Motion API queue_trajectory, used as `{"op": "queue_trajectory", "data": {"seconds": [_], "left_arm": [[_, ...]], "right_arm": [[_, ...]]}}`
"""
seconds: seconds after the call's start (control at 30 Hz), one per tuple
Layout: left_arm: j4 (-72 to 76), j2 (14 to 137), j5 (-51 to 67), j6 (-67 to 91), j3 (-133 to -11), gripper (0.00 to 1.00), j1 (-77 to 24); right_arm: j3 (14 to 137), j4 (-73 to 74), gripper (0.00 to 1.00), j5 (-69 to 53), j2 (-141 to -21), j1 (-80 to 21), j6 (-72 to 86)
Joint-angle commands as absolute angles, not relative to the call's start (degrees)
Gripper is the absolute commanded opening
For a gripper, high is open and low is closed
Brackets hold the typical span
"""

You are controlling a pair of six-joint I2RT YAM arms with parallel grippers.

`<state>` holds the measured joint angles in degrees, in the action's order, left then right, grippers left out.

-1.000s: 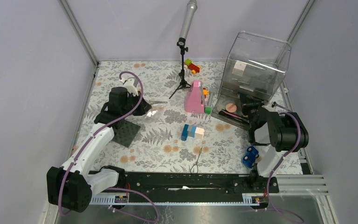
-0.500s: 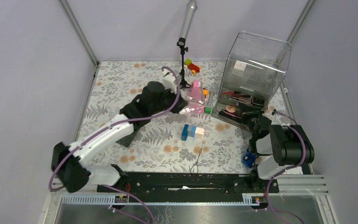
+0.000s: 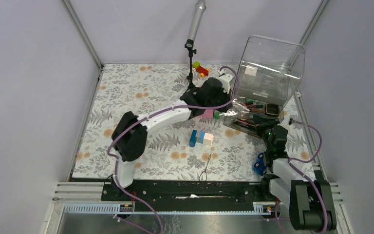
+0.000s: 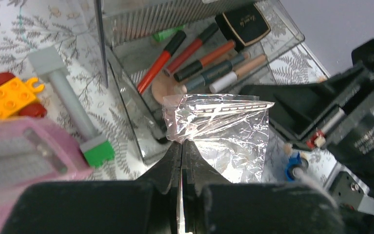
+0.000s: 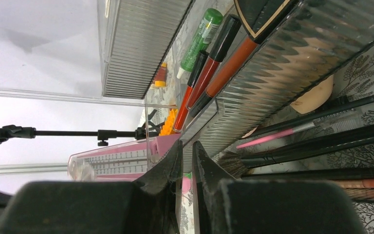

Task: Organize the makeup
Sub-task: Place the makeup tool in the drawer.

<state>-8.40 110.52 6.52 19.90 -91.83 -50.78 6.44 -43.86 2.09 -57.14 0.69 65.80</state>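
So in the last second the left arm swings from the left middle of the tabletop [image 3: 126,92] over to the front of the organiser. The left end effector [image 4: 181,146] is clamped shut on a clear crinkly packet [image 4: 219,126], which now hangs right over the front lip of the organiser [image 3: 272,58]. Meanwhile the right arm backs off toward the near right corner and makes room.

My read is the carry is basically done and only the drop into the tray is left. The pencils [image 4: 195,48], compact [image 4: 243,24] and sponge [image 4: 161,87] are already lying in there, with the brushes [image 5: 316,134] in the lower level.

Pose-wise, the left arm is stretched long on a diagonal, elbow up over the left middle and wrist tipped down at the tray. The right arm is folded tight by the near edge. The right end effector [image 5: 187,146] sits low just in front of the organiser, jaws nearly together with the edge of the organiser most likely between them
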Motion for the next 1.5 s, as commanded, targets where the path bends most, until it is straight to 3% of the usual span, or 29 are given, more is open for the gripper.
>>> {"op": "queue_trajectory", "data": {"seconds": [0.0,0.17,0.43,1.1,1.2,1.33,1.47], "left_arm": [[-6.6,115.4,7.9,19.7,-101.3,0.0,-51.0],[-8.4,120.4,8.2,19.9,-107.4,0.0,-51.3],[-16.1,129.6,10.2,17.0,-118.8,0.0,-52.0],[-16.5,138.7,11.8,11.6,-130.6,0.0,-53.1],[-16.5,139.3,11.5,11.0,-130.8,0.09,-53.3],[-16.0,139.5,10.9,10.8,-130.6,0.47,-53.3],[-16.0,138.1,10.5,10.3,-129.8,0.65,-53.3]], "right_arm": [[6.2,-48.6,0.0,2.3,-57.6,0.3,63.6],[5.5,-52.3,0.0,0.7,-60.9,0.3,65.0],[5.4,-48.6,0.0,1.3,-56.7,0.3,63.7],[4.7,-46.4,0.0,0.3,-55.2,-1.2,64.4],[4.7,-45.8,0.0,0.4,-54.6,-1.2,64.3],[4.6,-45.5,0.0,0.2,-54.1,-1.3,64.4],[4.9,-42.1,0.0,0.9,-51.7,-1.2,63.3]]}}
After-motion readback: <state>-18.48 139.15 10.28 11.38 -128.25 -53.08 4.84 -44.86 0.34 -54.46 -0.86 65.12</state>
